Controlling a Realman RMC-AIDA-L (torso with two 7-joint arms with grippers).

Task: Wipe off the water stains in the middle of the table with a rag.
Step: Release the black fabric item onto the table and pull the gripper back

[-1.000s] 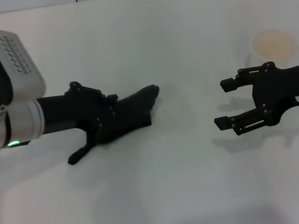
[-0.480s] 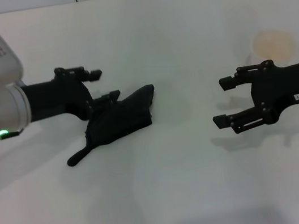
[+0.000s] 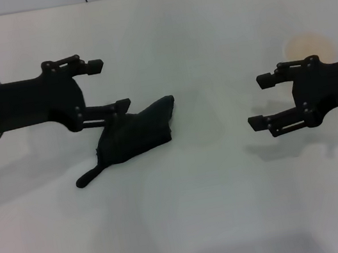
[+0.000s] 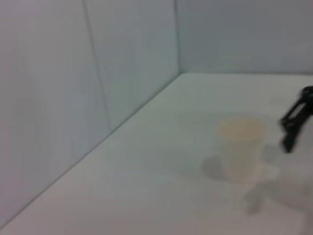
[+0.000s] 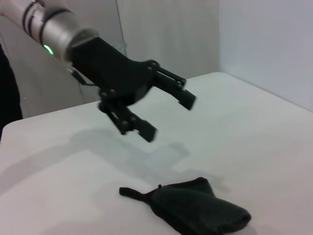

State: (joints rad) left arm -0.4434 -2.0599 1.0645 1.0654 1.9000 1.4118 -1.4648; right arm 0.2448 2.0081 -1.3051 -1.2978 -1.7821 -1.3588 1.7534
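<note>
The rag lies on the table, left of the middle. The left gripper is up in the air, just above the rag's back edge and not touching it, with its fingers apart. The right gripper is well off to the right, fingers apart too, pointing toward the rag. A cup stands behind the right gripper, near the far right of the table

I can't make out any water stains on the table. My left wrist view is blurred: the whitish cup looks soft, and the right gripper at 3 o'clock is cut off.
</note>
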